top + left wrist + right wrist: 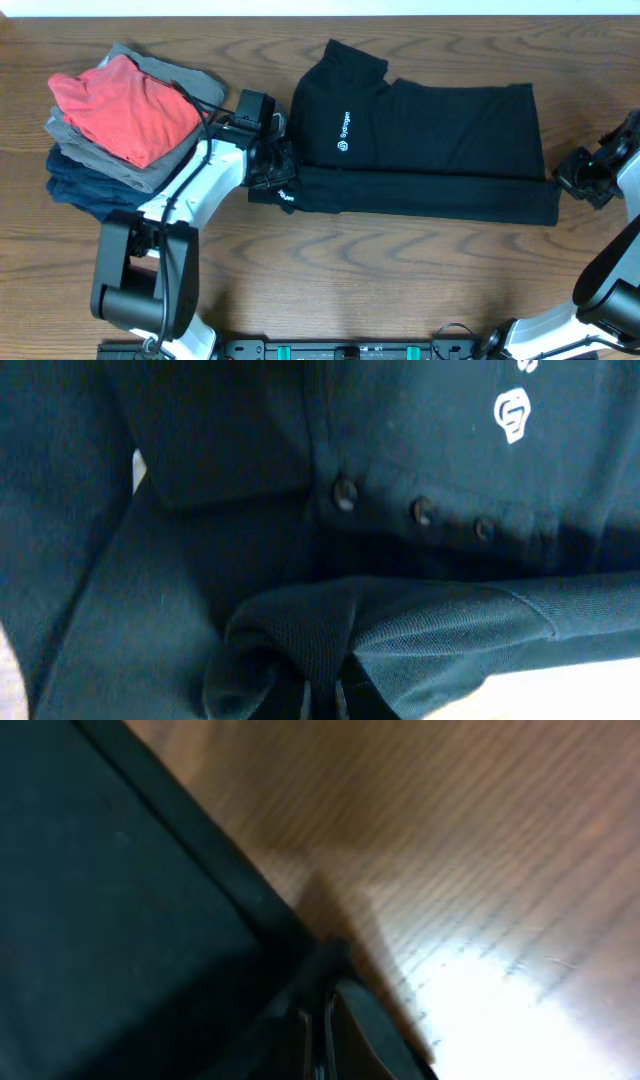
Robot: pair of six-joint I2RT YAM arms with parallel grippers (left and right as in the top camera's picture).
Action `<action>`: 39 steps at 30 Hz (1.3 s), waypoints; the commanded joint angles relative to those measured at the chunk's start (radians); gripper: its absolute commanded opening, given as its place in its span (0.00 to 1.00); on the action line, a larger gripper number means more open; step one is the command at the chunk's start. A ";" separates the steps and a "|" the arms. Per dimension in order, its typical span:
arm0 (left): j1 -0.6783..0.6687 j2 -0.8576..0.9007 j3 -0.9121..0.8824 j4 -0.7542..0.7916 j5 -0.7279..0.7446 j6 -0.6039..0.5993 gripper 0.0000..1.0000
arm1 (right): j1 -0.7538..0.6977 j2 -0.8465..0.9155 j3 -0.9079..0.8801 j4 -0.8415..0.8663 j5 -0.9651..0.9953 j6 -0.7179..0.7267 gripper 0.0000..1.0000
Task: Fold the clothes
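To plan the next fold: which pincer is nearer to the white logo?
Left. The left pincer holds the shirt beside the logo; the right pincer holds its far end.

Off-task items: one stack of three folded garments on the left side of the table.
- Top: red-orange soft-fabric folded garment (125,115), skewed relative to the layers below.
- Middle: grey folded garment (190,82), edges showing past the top piece.
- Bottom: navy folded garment (80,190), sticking out at the near-left.

All three are touching. They sit on a brown wood-grain table (400,280), with the grain running left-right. A pale strip (400,6) runs along the far edge. The right wrist view shows a bright glare patch (500,1010) on bare wood.
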 commanded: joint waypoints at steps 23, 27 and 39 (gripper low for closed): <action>0.009 -0.053 0.023 0.014 -0.022 -0.005 0.59 | 0.084 -0.018 -0.003 0.085 -0.036 -0.049 0.53; -0.018 -0.139 0.023 -0.003 -0.023 0.012 0.59 | 0.084 -0.018 -0.004 0.000 -0.035 -0.050 0.46; -0.169 -0.058 -0.019 -0.043 -0.151 0.027 0.59 | 0.086 -0.018 -0.180 0.035 0.036 -0.050 0.31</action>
